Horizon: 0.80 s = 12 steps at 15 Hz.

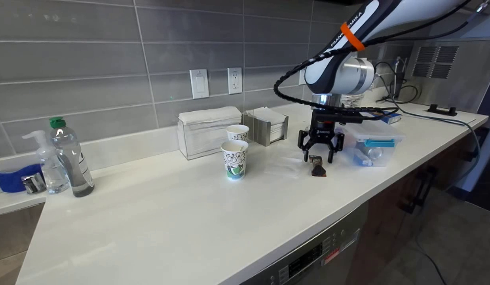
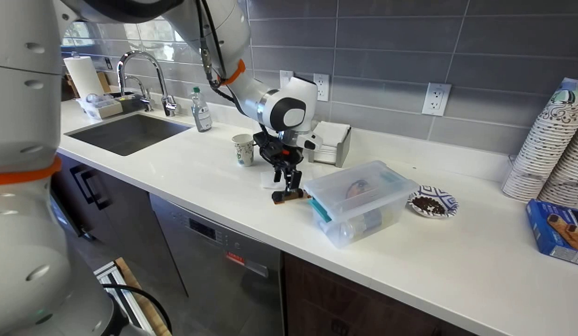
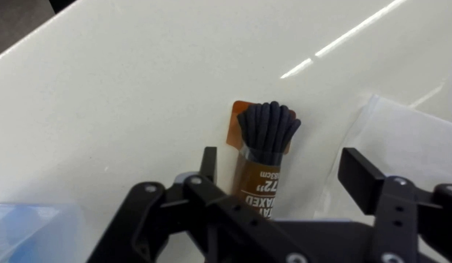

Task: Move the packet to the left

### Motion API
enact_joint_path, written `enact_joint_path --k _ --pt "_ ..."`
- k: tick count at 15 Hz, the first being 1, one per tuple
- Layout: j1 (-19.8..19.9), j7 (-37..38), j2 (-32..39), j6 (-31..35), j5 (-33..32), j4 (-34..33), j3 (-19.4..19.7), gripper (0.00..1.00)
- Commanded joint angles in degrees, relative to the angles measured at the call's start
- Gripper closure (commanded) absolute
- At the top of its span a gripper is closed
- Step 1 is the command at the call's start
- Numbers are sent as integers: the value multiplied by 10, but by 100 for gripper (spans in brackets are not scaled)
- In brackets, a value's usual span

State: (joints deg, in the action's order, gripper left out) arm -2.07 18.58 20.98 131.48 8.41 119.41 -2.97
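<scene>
The packet is a bundle of dark laces in a brown labelled wrap with an orange-brown card. It lies flat on the white counter in both exterior views (image 1: 318, 171) (image 2: 285, 196) and in the wrist view (image 3: 260, 179). My gripper is right over it in both exterior views (image 1: 318, 157) (image 2: 286, 179). In the wrist view the gripper (image 3: 280, 170) has its fingers wide apart, one on each side of the packet, and the packet is closer to the finger at the picture's left. Nothing is held. The packet's rear end is hidden behind the gripper in the wrist view.
A clear lidded plastic box (image 1: 373, 152) (image 2: 363, 221) stands close beside the packet. A thin white sheet (image 1: 284, 166) (image 3: 412, 146) lies on its other side. Paper cups (image 1: 235, 162) (image 2: 244, 151) and napkin holders (image 1: 268, 126) stand further off. The counter's front edge (image 2: 214, 217) is near.
</scene>
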Motion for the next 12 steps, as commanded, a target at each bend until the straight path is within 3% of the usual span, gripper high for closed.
enact_joint_path --k 1,8,12 --pt "-6 -11 22 14 -1 -14 13 23" --pt "-8 -15 38 17 -4 -25 19 27" --pt "-10 -12 47 24 -6 -29 22 39"
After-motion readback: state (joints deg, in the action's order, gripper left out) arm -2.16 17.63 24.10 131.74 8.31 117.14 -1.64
